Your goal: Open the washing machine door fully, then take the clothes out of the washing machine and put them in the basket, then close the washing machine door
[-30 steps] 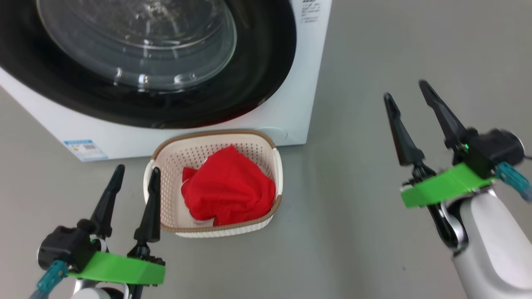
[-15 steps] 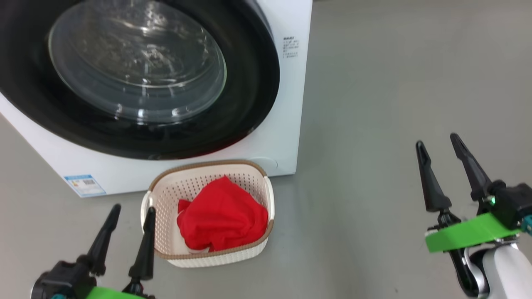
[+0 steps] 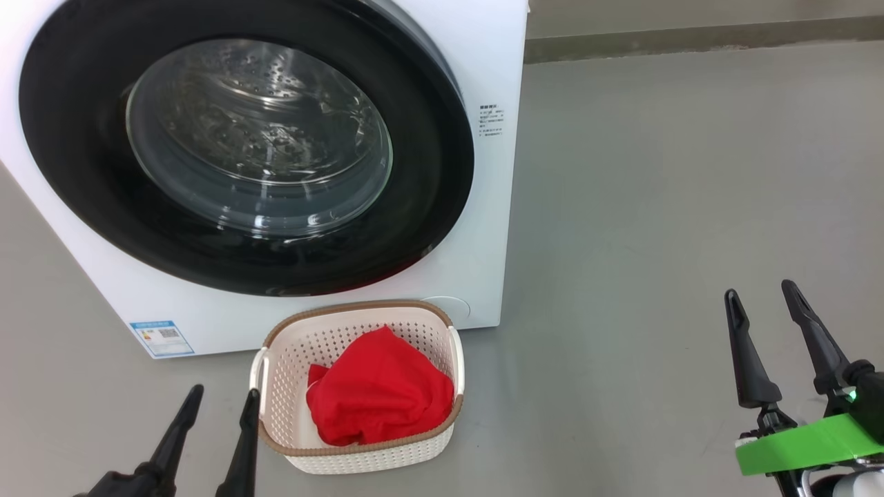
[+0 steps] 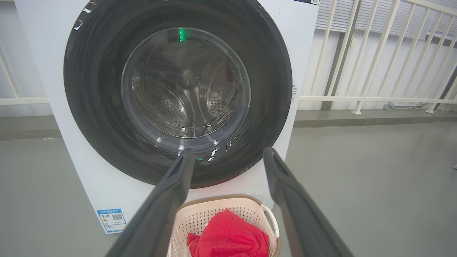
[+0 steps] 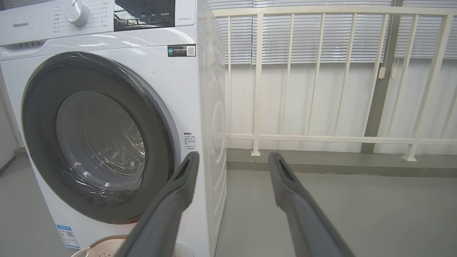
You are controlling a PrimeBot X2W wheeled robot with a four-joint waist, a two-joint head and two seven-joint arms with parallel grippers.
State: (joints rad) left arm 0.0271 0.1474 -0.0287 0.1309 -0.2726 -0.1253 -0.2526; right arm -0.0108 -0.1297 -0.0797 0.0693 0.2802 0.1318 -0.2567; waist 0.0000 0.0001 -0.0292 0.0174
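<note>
1. Two dark fingers of the left gripper are seen at the lower left of the head view, spread apart with nothing between them. They are held just left of the basket; whether its handle is touched cannot be told.
2. Behind them, the washing machine is stood on the grey floor, and its door is shut flat against the white front. The steel drum is seen through the glass.
3. The basket is set on the floor just in front of the machine, below the door's lower right rim.
4. The clothes, bright red, are heaped inside the basket, bunched toward its right side.
5. The right gripper is held at the lower right over bare floor, well apart from basket and machine, its fingers parted and empty.
6. A white railing is shown to the right of the machine in the right wrist view.
</note>
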